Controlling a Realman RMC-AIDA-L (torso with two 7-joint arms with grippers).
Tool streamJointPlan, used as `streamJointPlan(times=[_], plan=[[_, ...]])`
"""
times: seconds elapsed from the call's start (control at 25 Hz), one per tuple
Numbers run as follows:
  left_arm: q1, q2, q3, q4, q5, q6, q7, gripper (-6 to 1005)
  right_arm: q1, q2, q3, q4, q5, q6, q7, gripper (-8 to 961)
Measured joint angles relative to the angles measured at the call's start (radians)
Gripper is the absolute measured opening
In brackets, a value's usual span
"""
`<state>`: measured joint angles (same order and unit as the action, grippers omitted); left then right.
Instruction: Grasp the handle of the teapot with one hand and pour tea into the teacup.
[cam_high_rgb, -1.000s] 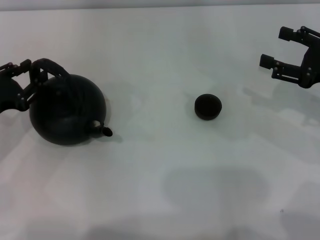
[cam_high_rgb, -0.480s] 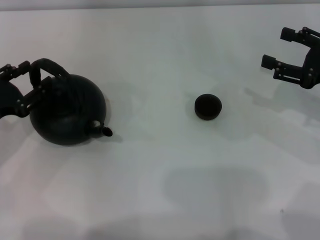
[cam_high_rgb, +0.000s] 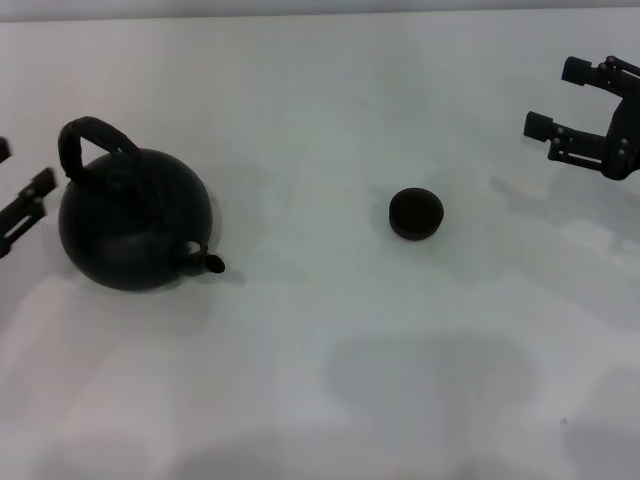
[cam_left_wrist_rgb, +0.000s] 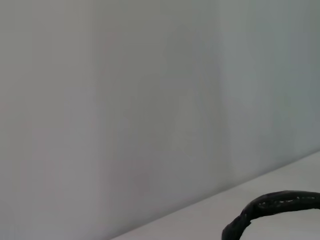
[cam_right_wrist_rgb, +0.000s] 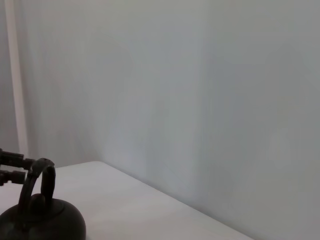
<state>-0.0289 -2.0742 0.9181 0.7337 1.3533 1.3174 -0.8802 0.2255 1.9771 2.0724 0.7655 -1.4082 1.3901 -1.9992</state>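
black left gripper (cam_high_rgb: 18, 195), spread, has backed off the handle (cam_high_rgb: 88, 143); teapot (cam_high_rgb: 133, 218) unmoved, right gripper (cam_high_rgb: 553, 98) spread.

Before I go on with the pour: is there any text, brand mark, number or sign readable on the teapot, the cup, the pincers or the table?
None: no view shows any lettering.
Teapot and its handle: plain dark, unmarked.
Teacup: plain dark, unmarked.
Left pincer and right pincer: black parts, no visible label.
Table and wall: bare pale surfaces.
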Motion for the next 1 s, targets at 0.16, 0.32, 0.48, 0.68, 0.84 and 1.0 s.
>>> streamJointPlan(times=[0.16,0.32,0.48,0.68,0.84,1.0], plan=[[0.043,-0.001,-0.017,0.018,-0.039,0.011,0.021,593,0.0,0.0,0.0,0.0,0.0,-0.001,0.0,855],[0.065,-0.004,-0.093,-0.059,-0.167,0.08,0.102,594,0.0,0.0,0.002,0.0,0.001,-0.003,-0.003,855],[0.065,-0.003,-0.196,-0.185,-0.313,0.174,0.19,592,-0.008,0.003,0.023,0.0,0.004,-0.004,-0.009,855],[0.063,-0.003,-0.295,-0.294,-0.413,0.253,0.23,590,-0.03,0.019,0.088,-0.032,0.032,0.0,-0.077,856],[0.068,-0.003,-0.339,-0.341,-0.467,0.297,0.241,589,-0.046,0.022,0.105,-0.125,0.134,0.003,-0.195,856],[0.077,-0.004,-0.391,-0.388,-0.505,0.33,0.245,588,-0.066,0.023,0.106,-0.251,0.288,0.011,-0.343,856]])
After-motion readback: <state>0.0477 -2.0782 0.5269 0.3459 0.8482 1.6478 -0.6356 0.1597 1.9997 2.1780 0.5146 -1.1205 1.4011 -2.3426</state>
